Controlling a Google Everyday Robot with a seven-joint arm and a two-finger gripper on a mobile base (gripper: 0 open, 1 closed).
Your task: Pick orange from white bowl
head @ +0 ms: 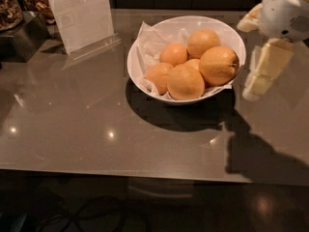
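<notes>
- Orange (218, 65): large, bumpy peel, dark stem dimple facing right; lies at the right side of the white bowl (190, 18), touching its neighbours.
- Other oranges (185, 82): five more share the bowl on crinkled white paper (149, 37).
- Pincer (258, 79): cream-coloured, hangs over the tabletop (72, 134) just right of the bowl, apart from the fruit; fully open.
- Sign holder (82, 13): stands upright at back left.
</notes>
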